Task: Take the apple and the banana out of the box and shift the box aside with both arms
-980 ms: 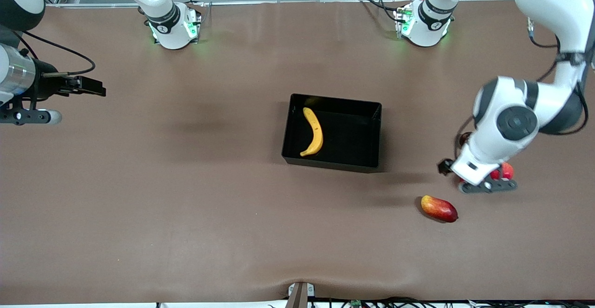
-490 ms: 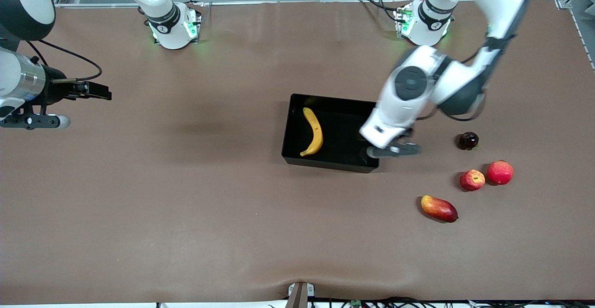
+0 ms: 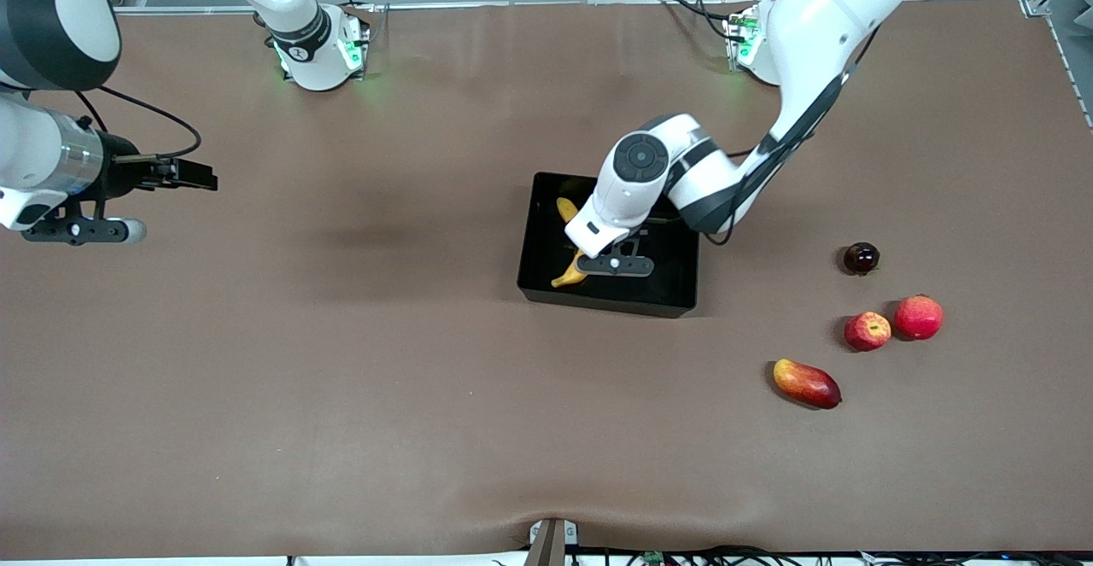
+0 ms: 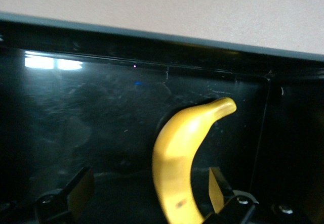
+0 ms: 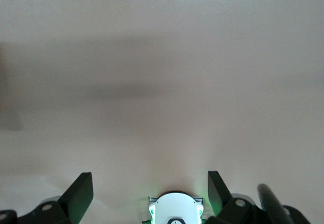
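So my left gripper [image 3: 613, 264] is hanging over the black tray [image 3: 675, 300] in the middle of the table, fingers [image 4: 216, 186] spread wide with nothing between them being squeezed. Through my left wrist camera I can see the banana [image 4: 179, 158] lying on the tray floor right under me, its tapered tip curling toward a corner of the tray, and one of my fingers sits just beside it. From the front camera, my wrist covers the middle of the banana, so only its two ends poke out.

My right gripper [image 3: 196, 177] is just waiting out at the right arm's end of the table, hovering over bare brown tabletop [image 3: 341, 378], also wide open and empty. Its wrist camera shows tabletop and the right arm's base [image 5: 174, 211] between the fingers.

The small streaky red apple [image 3: 867, 331] is sitting on the table toward the left arm's end, well apart from the tray. Just beside it is a slightly bigger plain red fruit [image 3: 918, 317]. A red-and-yellow mango [image 3: 806, 383] lies nearer the front camera than those two, and a small dark round fruit [image 3: 861, 258] sits farther from the camera than the apple.
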`<control>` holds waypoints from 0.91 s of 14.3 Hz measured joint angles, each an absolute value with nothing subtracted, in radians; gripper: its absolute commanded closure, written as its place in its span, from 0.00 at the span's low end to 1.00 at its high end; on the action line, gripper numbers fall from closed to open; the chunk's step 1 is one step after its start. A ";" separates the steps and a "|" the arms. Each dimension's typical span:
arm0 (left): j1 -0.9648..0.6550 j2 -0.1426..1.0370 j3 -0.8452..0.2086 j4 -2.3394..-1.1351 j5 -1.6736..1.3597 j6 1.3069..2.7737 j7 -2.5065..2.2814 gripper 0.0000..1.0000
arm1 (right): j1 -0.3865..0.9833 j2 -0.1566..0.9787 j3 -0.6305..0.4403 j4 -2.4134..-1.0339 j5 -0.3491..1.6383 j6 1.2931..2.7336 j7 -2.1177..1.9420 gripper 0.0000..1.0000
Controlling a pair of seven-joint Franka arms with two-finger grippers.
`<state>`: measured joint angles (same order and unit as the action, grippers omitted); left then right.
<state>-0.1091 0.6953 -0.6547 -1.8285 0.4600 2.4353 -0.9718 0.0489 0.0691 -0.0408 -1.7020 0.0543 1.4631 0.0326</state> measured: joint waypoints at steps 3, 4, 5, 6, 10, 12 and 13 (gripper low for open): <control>-0.109 0.761 -0.653 -1.816 0.477 2.471 -1.002 0.04 | 0.049 0.050 -0.041 -1.765 0.059 1.510 0.035 0.00; -0.109 0.768 -0.653 -1.815 0.478 2.471 -1.002 0.26 | 0.049 0.048 -0.041 -1.780 0.059 1.521 0.036 0.00; -0.109 0.771 -0.652 -1.815 0.478 2.471 -1.002 0.51 | 0.049 0.048 -0.042 -1.790 0.062 1.529 0.036 0.00; -0.109 0.772 -0.649 -1.815 0.478 2.471 -1.002 0.82 | 0.050 0.048 -0.041 -1.798 0.067 1.533 0.036 0.00; -0.109 0.772 -0.647 -1.808 0.478 2.471 -1.003 1.00 | 0.094 0.048 -0.038 -1.802 0.107 1.542 0.105 0.00; -0.104 0.765 -0.646 -1.795 0.481 2.465 -1.003 1.00 | 0.122 0.048 -0.037 -1.803 0.141 1.551 0.133 0.00; -0.100 0.753 -0.646 -1.784 0.484 2.439 -1.003 1.00 | 0.137 0.048 -0.037 -1.803 0.159 1.555 0.149 0.00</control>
<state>-0.1003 0.7531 -0.6464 -1.7845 0.4839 2.4386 -1.0030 0.1368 0.0483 -0.0366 -1.8029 0.1594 1.5553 0.1486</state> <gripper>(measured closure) 0.581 0.000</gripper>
